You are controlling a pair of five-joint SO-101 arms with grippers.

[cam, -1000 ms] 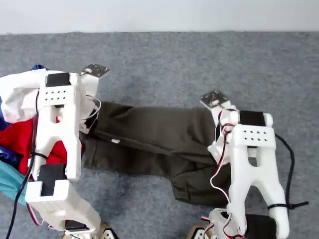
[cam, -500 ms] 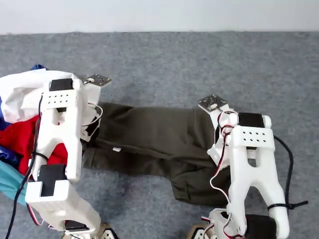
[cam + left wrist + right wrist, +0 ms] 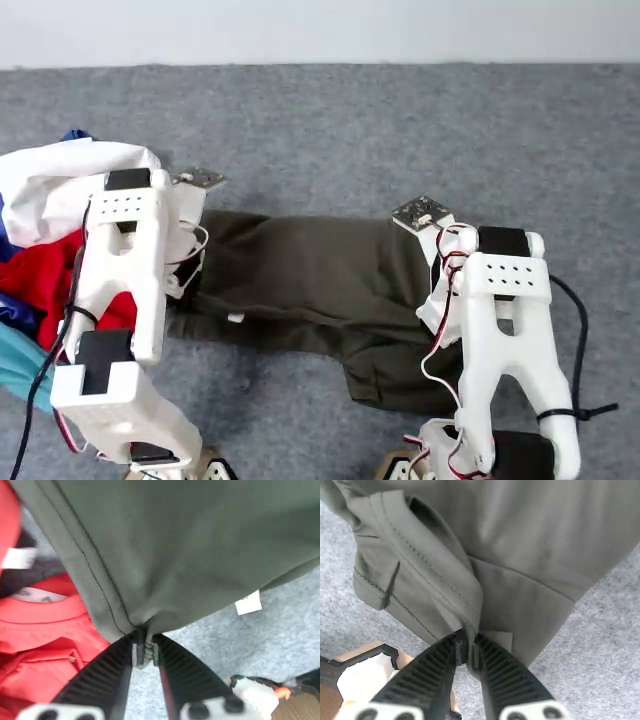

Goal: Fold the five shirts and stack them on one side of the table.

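A dark olive shirt point(image 3: 300, 280) lies spread across the middle of the grey table between my two arms. My left gripper point(image 3: 144, 650) is shut on its hem edge point(image 3: 120, 615) at the shirt's left end, beside the pile. My right gripper point(image 3: 468, 647) is shut on a folded seam of the same olive shirt point(image 3: 530, 555) at its right end. In the high view the white left arm point(image 3: 120, 260) and right arm point(image 3: 495, 300) cover both grip points. A red shirt point(image 3: 45, 630) lies right beside the left gripper.
A heap of unfolded shirts sits at the table's left edge: white point(image 3: 50, 185), red point(image 3: 35, 275), blue point(image 3: 15, 310) and teal point(image 3: 18, 365). Bare grey carpet point(image 3: 400, 130) stretches behind the olive shirt and to the far right.
Both arms have drawn back toward the table's near side, dragging the olive shirt's held edge with them. The shirt's upper layer has slid nearer and the cloth has bunched slightly.
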